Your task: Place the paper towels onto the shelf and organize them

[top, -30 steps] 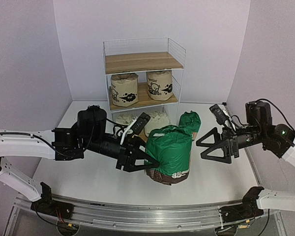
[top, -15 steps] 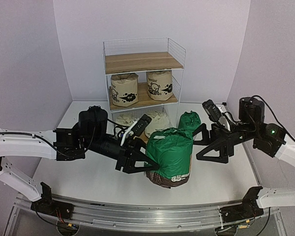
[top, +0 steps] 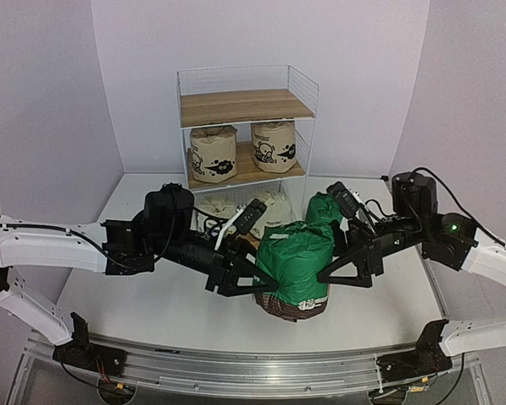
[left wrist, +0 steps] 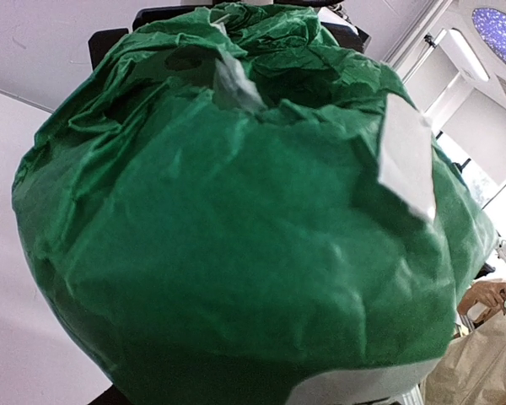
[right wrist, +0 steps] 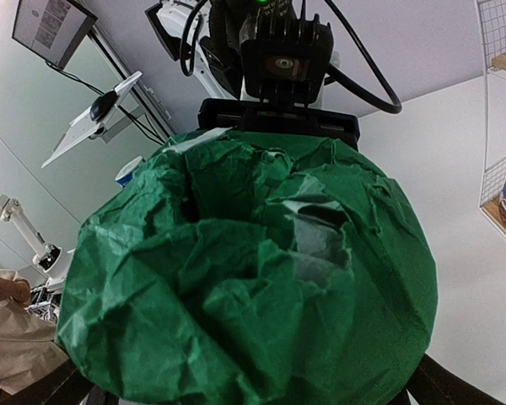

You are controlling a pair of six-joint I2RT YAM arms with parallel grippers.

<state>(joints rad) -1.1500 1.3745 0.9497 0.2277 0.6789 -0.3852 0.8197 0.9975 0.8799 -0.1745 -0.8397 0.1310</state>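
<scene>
Pickup step, frame centre: left gripper [top: 248, 277] clamped on green paper towel roll [top: 293, 257]; right gripper [top: 339, 261] spread wide at roll's right flank, contact unclear. Next, likely: right closes, carry to shelf [top: 246, 105], upper centre.

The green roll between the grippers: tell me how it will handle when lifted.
The green roll probably gives under pressure: its wrap is crumpled all over. It likely weighs little for its bulk, since the left gripper seems to hold it by one side alone. About as wide as it is tall, it should not tip easily.
</scene>
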